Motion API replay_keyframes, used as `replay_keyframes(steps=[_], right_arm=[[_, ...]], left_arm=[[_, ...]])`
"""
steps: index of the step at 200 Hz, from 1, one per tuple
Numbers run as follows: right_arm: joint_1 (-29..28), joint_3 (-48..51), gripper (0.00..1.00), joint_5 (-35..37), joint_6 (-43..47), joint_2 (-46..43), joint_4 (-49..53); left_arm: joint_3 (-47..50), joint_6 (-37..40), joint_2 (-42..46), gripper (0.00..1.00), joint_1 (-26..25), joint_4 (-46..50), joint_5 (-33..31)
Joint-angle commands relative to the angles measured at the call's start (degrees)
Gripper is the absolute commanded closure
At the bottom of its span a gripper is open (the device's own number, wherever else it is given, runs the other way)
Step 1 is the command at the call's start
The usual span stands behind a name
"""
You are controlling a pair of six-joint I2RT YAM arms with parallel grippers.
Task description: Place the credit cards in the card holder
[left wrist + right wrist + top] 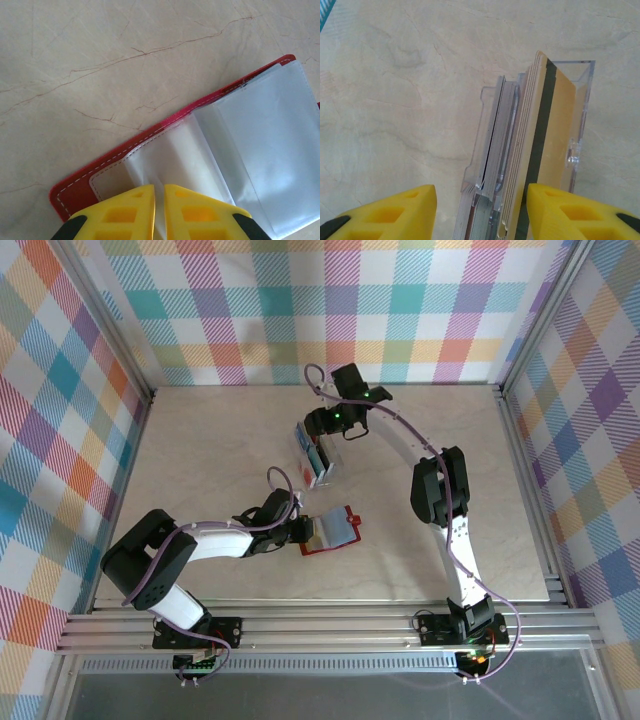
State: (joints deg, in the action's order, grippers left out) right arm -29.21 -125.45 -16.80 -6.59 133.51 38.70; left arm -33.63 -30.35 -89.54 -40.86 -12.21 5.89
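The red card holder (338,530) lies open on the table, its grey inner pockets (260,150) fanned out inside the stitched red cover (165,125). My left gripper (159,187) is shut on one thin pocket sleeve at the holder's near edge; in the top view the left gripper (303,530) sits at the holder's left side. The credit cards (495,150) stand on edge in a clear rack (585,100), with a gold card with a dark stripe (560,135) at the right. My right gripper (481,187) is open, its fingers either side of the cards and not touching them.
The clear rack (312,455) with the cards stands mid-table, just behind the card holder, under the right gripper (324,440). Plaid walls enclose the table on three sides. A metal rail (320,625) runs along the near edge.
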Motion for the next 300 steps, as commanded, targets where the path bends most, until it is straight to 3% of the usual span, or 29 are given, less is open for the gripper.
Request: replay_keyframes(steps=[1,259,274,288,300], right_arm=[[-0.2,-1.7,0.53,-2.4,1.1,-1.0,1.3],[-0.2,-5.2,0.83,-0.2,1.3,-0.7,4.7],[-0.2,-5.5,0.82,1.1,1.4,-0.4,5.0],[-0.2,-5.3,0.71,2.2,1.6,-0.5,4.9],[-0.2,-5.2,0.69,2.7,2.0,-0.7,4.8]], left_arm=[[-0.2,1.0,-1.6,0.86,-0.8,1.3,-0.5],[-0.3,1.1,-1.9,0.86,-0.8,1.4,-0.6],[-0.3,1.1,-1.8,0.86,-0.7,1.4,-0.5],[-0.2,1.1,-2.0,0.86,-0.8,1.3,-0.6],[-0.3,1.1,-2.0,0.86,-0.7,1.3,-0.6]])
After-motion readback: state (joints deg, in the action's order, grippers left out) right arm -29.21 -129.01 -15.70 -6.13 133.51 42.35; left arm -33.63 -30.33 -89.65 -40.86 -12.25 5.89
